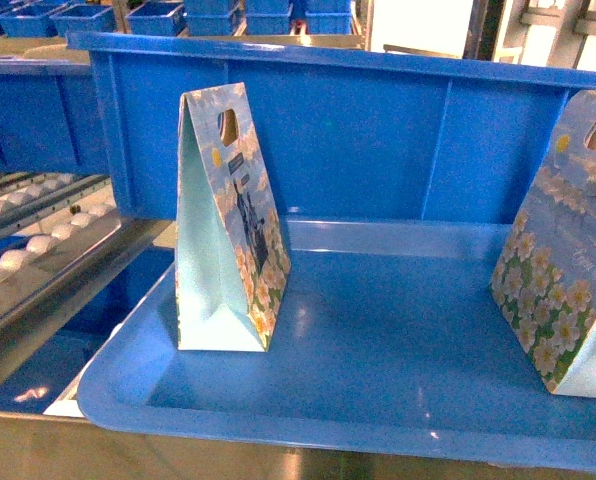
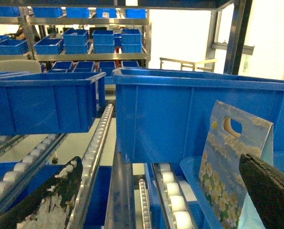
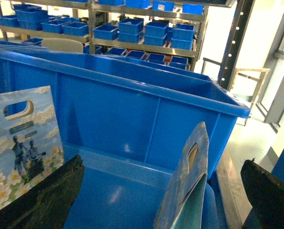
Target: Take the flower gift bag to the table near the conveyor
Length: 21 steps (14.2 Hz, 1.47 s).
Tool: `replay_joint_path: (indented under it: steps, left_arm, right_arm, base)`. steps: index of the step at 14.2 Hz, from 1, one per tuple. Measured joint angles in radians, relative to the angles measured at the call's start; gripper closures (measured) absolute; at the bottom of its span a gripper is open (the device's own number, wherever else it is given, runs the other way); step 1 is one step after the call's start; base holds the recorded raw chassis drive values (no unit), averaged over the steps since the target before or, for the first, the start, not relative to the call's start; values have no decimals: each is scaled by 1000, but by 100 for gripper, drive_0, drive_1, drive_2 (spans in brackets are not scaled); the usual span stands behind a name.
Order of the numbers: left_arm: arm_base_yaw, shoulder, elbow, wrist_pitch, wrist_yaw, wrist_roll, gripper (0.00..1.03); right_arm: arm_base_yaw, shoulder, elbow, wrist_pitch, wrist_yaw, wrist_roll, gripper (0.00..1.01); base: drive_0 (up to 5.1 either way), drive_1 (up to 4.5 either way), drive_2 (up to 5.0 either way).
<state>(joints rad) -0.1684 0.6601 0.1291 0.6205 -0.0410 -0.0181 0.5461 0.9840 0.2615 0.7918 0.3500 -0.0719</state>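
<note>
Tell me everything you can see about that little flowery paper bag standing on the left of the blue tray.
The flower gift bag is a small wedge-shaped paper bag, standing upright on the glossy blue tray. Its broad faces are sky-blue with white-yellow daisies and a dark blue centre picture; the narrow side is plain pale blue, creased near the base. An oblong handle hole is cut near the top. It looks undamaged, and nothing grips it. A similar bag stands apart, to its right.

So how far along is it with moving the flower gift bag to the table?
Nothing looks done yet. Two flower gift bags stand upright in the blue tray, beside the conveyor; none is on a table. Nothing is in hand: both wrist views show open jaws either side of a bag, gripping nothing. Left to do: grasp a bag, lift it out and set it on the table.
</note>
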Motion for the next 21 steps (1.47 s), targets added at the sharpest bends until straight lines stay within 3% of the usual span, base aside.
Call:
replay_joint_path:
  steps: [3,5,6,8,10,11,13,18,21]
  left_arm:
    - [0,0,0,0,0,0,5]
    - [0,0,0,0,0,0,5]
    - [0,0,0,0,0,0,5]
    - [0,0,0,0,0,0,5]
    - [0,0,0,0,0,0,5]
    - [0,0,0,0,0,0,5]
    - [0,0,0,0,0,0,5]
    - [0,0,0,0,0,0,5]
    - [0,0,0,0,0,0,5]
  right_arm:
    - [-64,47,72,-71,-50,1,3]
    - [-193,22,144,-154,-108,23,3]
    - [-216,43,174,-159,-127,26,3]
    - [-216,112,210,-176,-164,26,3]
    - [-211,171,231,-174,-159,21,3]
    - [-205,233,251,-173,-94,-7,3]
    - [-190,297,278,-177,-23,-34,3]
    - [-173,438,330,-162,40,-35,3]
    - [-185,526,364,-162,40,-38,3]
  base:
    - [0,0,0]
    - [0,0,0]
    - [0,0,0]
    - [0,0,0]
    - [0,0,0]
    - [0,0,0]
    - [0,0,0]
    - [0,0,0]
    - [0,0,0]
